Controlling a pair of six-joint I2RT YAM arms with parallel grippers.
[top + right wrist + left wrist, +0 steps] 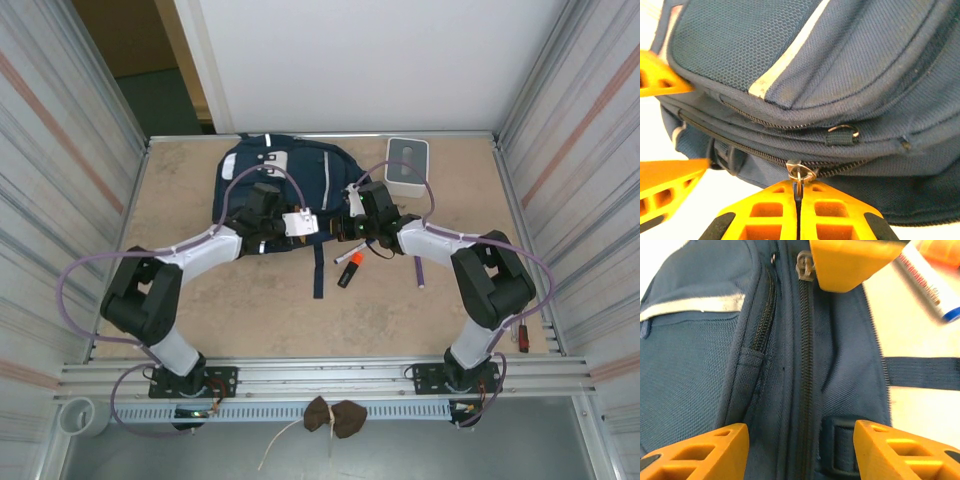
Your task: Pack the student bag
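The navy-blue student bag [285, 185] lies flat at the back middle of the table, with a pale stripe [785, 62] across its front pocket. My right gripper [799, 200] is shut on the metal zipper pull [799, 175] of the long zipper at the bag's near right edge [355, 225]. My left gripper [801, 450] is open just left of it [300, 222], hovering over the same zipper line [805, 355] and a strap buckle [840, 440]. Bag fabric lies between its fingers, unclamped. The zipper slider [804, 266] sits right at the right gripper's yellow fingers [850, 262].
A small white-grey box [407, 165] stands right of the bag at the back. An orange marker [348, 270] and a thin pen [418, 272] lie on the table in front of the bag. A dark strap [318, 265] trails toward me. Metal walls close in both sides.
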